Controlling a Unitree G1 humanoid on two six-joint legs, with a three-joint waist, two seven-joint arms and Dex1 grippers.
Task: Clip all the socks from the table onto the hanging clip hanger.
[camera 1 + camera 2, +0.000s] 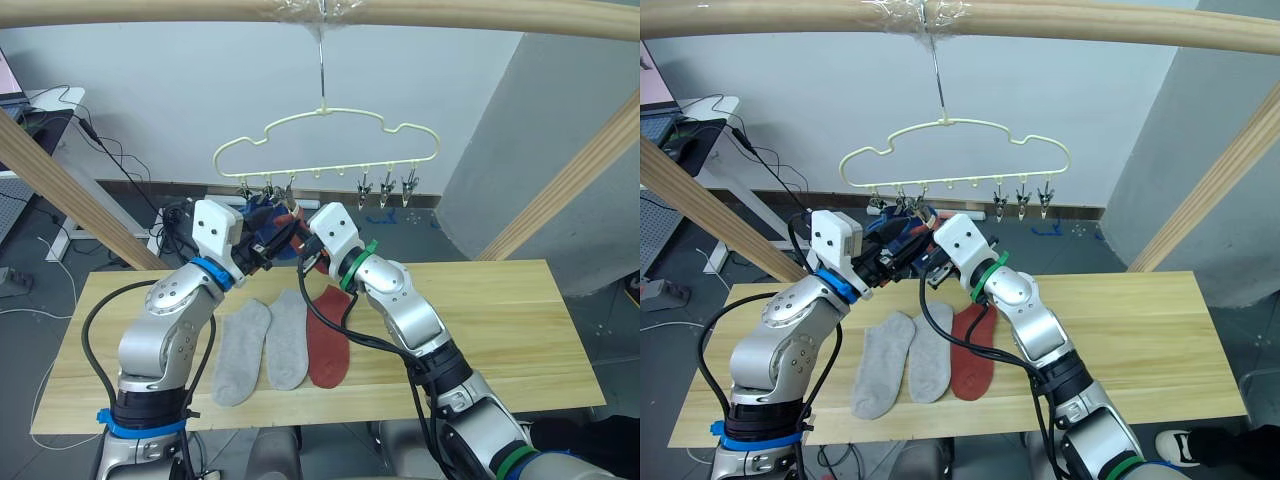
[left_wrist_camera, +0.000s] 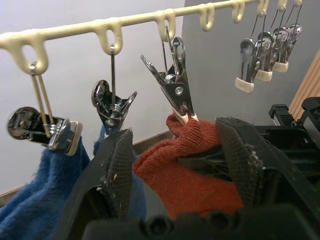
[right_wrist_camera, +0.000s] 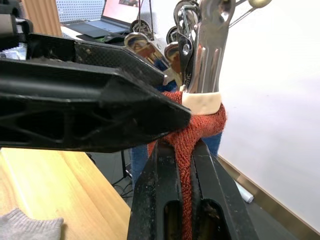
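Right now I have both claws raised under the clip hanger (image 1: pixel 325 140), which hangs by its hook from the wooden rail (image 1: pixel 450 15) above the bench (image 1: pixel 480 330). My right claw (image 3: pixel 182 165) is clenched on a rust red sock (image 3: pixel 192 130), its two fingers pressed tight on the knit, holding the cuff up at the third clip (image 2: pixel 175 87) from the hanger's left end. That clip's pale tips are touching the top edge of the red sock; whether they have bitten fully I cannot tell. My left claw (image 2: pixel 175 165) sits just beside the same sock with its fingers (image 2: pixel 117 170) spread apart on either side of the red knit, released, not pinching it.

On the hanger's left end two clips (image 2: pixel 47 130) carry blue socks (image 2: pixel 35 195), which hang just beside the red one. Toward the hanger's right end three clips (image 1: pixel 385 188) dangle bare.

Below the hanger, on the bench, three socks lie side by side: two light grey socks (image 1: pixel 240 350) touching each other, and a second rust red sock (image 1: pixel 328 345) just beside the grey pair, on the side toward my right arm.
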